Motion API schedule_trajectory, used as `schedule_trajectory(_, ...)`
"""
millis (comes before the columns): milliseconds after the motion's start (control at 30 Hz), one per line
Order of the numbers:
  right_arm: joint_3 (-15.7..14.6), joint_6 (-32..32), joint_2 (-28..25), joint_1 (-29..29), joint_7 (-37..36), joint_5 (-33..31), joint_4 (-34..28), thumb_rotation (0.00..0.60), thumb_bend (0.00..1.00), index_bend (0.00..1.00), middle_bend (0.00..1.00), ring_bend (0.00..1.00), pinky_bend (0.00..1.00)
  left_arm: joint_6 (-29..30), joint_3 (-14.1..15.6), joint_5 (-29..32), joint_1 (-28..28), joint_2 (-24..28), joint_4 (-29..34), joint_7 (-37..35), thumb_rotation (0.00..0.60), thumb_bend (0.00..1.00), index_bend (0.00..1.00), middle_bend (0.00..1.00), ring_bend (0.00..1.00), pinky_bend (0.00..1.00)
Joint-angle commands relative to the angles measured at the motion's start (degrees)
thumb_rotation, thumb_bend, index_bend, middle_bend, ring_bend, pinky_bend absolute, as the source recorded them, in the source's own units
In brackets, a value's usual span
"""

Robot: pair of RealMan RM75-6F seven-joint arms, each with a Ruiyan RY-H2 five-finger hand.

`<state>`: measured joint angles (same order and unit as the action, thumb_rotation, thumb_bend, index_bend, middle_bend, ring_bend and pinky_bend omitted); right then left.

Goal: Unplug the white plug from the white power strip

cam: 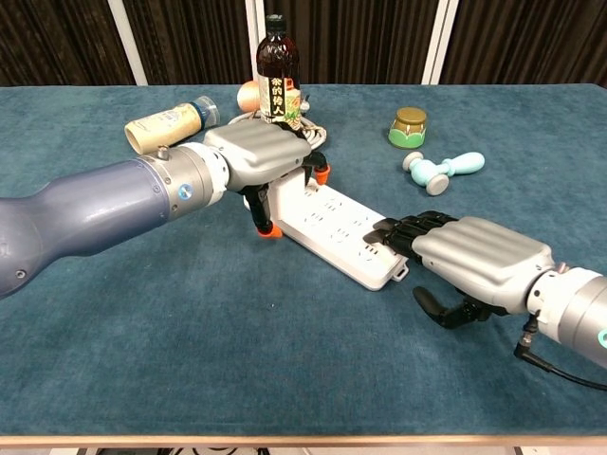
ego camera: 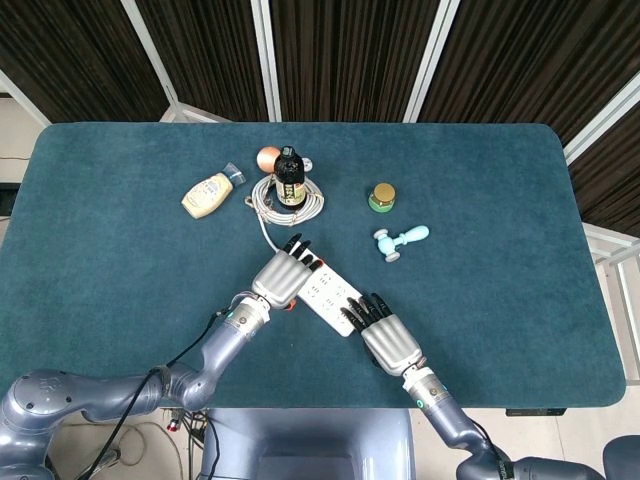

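Note:
The white power strip (ego camera: 325, 291) (cam: 334, 226) lies slantwise at the table's near middle. My left hand (ego camera: 283, 275) (cam: 254, 152) lies over its far end, fingers stretched out above it and the orange-tipped thumb (cam: 268, 227) down beside the strip's left edge. The white plug is partly hidden under this hand, and no grip on it shows. A white cable (ego camera: 262, 228) runs from that end to a coil (ego camera: 268, 202) round the bottle. My right hand (ego camera: 386, 338) (cam: 474, 254) presses its flat fingers (cam: 396, 230) on the strip's near end and holds nothing.
A dark bottle (ego camera: 290, 178) (cam: 276, 71) stands just beyond the left hand, an orange ball (ego camera: 268, 157) behind it. A cream squeeze bottle (ego camera: 207, 194) (cam: 166, 123) lies to the left. A small jar (ego camera: 382, 197) (cam: 409, 127) and a light-blue roller (ego camera: 400, 240) (cam: 443, 171) sit to the right.

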<state>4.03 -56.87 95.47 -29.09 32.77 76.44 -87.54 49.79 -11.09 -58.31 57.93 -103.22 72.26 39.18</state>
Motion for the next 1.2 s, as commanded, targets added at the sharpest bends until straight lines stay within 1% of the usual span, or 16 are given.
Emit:
schedule_trajectory(33, -0.1, -0.2, 0.0, -0.1, -0.1, -0.2, 0.0, 0.6, 0.72, 0.0, 0.0, 0.0, 0.0, 0.1, 0.1, -0.2, 0.0, 0.3, -0.2, -0.4, 0.6, 0.14, 0.28, 0.31, 0.07, 0.01)
schedule_trajectory(200, -0.4, -0.5, 0.2, -0.4, -0.1, -0.4, 0.1, 0.6, 0.72, 0.0, 0.0, 0.0, 0.0, -0.1, 0.4, -0.4, 0.1, 0.3, -0.7, -1.0, 0.6, 0.17, 0.31, 0.33, 0.08, 0.01)
schedule_trajectory(400, -0.7, -0.7, 0.4, -0.6, 0.0, -0.7, 0.4, 0.6, 0.72, 0.0, 0.0, 0.0, 0.0, -0.3, 0.8, -0.9, 0.2, -0.6, -1.8, -1.6, 0.6, 0.18, 0.33, 0.35, 0.09, 0.02)
schedule_trajectory(533, -0.9, -0.8, 0.5, -0.7, -0.1, -1.0, 0.5, 0.6, 0.72, 0.0, 0.0, 0.0, 0.0, -0.1, 0.9, -1.4, 0.3, -1.2, -2.6, -2.2, 0.6, 0.23, 0.36, 0.38, 0.1, 0.02)
schedule_trajectory(667, -1.2, -0.9, 0.4, -0.7, -0.1, -1.2, 0.7, 0.6, 0.72, 0.0, 0.0, 0.0, 0.0, -0.1, 1.2, -1.8, 0.2, -1.5, -3.3, -2.8, 0.6, 0.3, 0.41, 0.43, 0.12, 0.03)
schedule_trajectory(767, -1.5, -1.0, 0.4, -0.8, -0.1, -1.3, 0.8, 0.6, 0.72, 0.0, 0.0, 0.0, 0.0, 0.2, 1.3, -2.4, 0.0, -1.8, -3.6, -3.4, 0.6, 0.32, 0.44, 0.46, 0.13, 0.04)
schedule_trajectory(1000, -1.8, -1.3, 0.3, -0.8, -0.1, -1.3, 0.7, 0.6, 0.72, 0.0, 0.0, 0.0, 0.0, 1.3, 1.1, -3.8, -0.4, -1.8, -3.7, -4.8, 0.6, 0.33, 0.47, 0.5, 0.15, 0.05)
schedule_trajectory(1200, -2.3, -1.4, 0.6, -0.8, 0.1, -1.3, 0.5, 0.6, 0.72, 0.0, 0.0, 0.0, 0.0, 2.3, 1.4, -5.2, -0.9, -0.8, -2.4, -5.3, 0.6, 0.33, 0.52, 0.54, 0.17, 0.06)
